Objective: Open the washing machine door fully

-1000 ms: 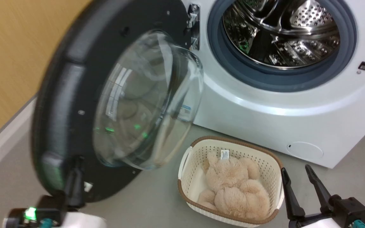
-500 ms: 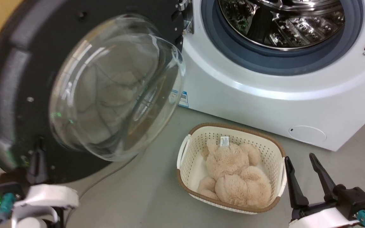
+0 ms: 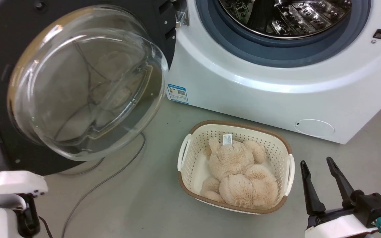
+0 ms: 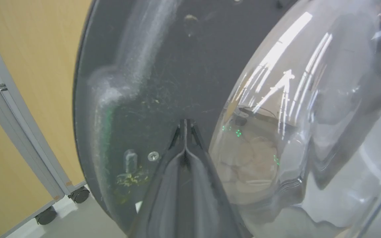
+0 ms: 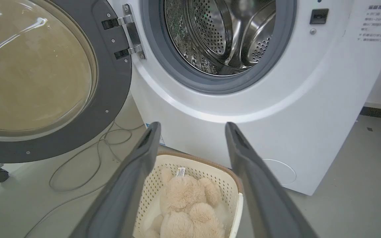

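White washing machine [image 3: 276,99]; grey gasket [image 3: 286,54]; perforated steel drum [image 3: 293,16]; dark-grey door [image 5: 112,82]; cream basket [image 3: 270,145]; beige plush [image 3: 240,175].

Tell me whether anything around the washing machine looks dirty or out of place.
A grey cable lies in loops on the floor under the open washing machine door. The door's dark inner rim carries whitish dust and yellowish specks beside the shut left tool. Nothing looks broken.

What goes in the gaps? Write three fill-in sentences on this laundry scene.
The beige plush bear lies inside the cream perforated ____.
The left hand, by the round black glass-centred washing machine door, is shut; the right hand is ____.
That container stands on the grey ____ before the white boxy washing machine.
Missing: basket; open; floor.
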You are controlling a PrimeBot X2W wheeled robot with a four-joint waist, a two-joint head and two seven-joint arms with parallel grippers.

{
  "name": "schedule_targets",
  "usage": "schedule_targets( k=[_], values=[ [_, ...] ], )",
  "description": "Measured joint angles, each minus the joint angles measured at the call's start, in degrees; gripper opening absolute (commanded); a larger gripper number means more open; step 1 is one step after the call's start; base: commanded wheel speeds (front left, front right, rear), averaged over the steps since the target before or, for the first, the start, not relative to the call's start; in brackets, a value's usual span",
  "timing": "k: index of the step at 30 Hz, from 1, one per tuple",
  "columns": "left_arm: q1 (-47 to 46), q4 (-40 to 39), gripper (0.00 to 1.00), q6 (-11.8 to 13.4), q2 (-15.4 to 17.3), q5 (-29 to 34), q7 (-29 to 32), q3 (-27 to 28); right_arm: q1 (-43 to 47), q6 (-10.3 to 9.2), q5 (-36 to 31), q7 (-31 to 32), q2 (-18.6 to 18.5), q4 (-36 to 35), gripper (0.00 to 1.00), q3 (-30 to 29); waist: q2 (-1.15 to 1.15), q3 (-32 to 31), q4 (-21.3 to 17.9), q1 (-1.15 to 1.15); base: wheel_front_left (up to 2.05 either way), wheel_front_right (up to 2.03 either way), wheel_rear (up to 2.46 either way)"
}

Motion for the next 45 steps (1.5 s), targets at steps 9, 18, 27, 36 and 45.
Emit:
schedule_targets(
  k=[9,18,27,36,45],
  values=[
    [-3.04,4.75,0.0,-1.07,0.15,0.13,0.0,4.44,-1.11,0.0,-0.02,0.0,-0.18,0.01,1.0,0.02,0.0,0.39,-1.39,0.0,0.0,0.0,0.0],
    [-3.2,5.19,0.0,-2.8,-0.38,3.03,0.0,5.68,-1.03,0.0,-0.02,0.0,-0.1,0.36,1.0,-0.27,0.0,-1.55,-1.88,0.0,0.0,0.0,0.0],
    [1.65,-2.77,0.0,-4.55,-2.72,7.06,0.0,4.56,0.44,0.0,-0.01,0.0,1.04,-0.56,1.0,-1.59,0.0,-6.05,-2.8,0.0,0.0,0.0,0.0],
    [8.09,-11.65,0.0,-6.43,-5.88,10.17,0.0,0.31,1.99,0.0,-0.41,0.0,1.42,-3.15,1.0,-3.19,0.0,-10.27,-4.62,-0.01,0.0,0.0,0.0],
    [11.49,-15.68,1.0,-8.21,-8.35,11.54,0.0,-5.64,2.8,0.0,-0.31,0.0,1.56,-4.68,1.0,-3.48,0.0,-12.13,-7.88,0.0,0.0,0.0,0.0]
  ],
)
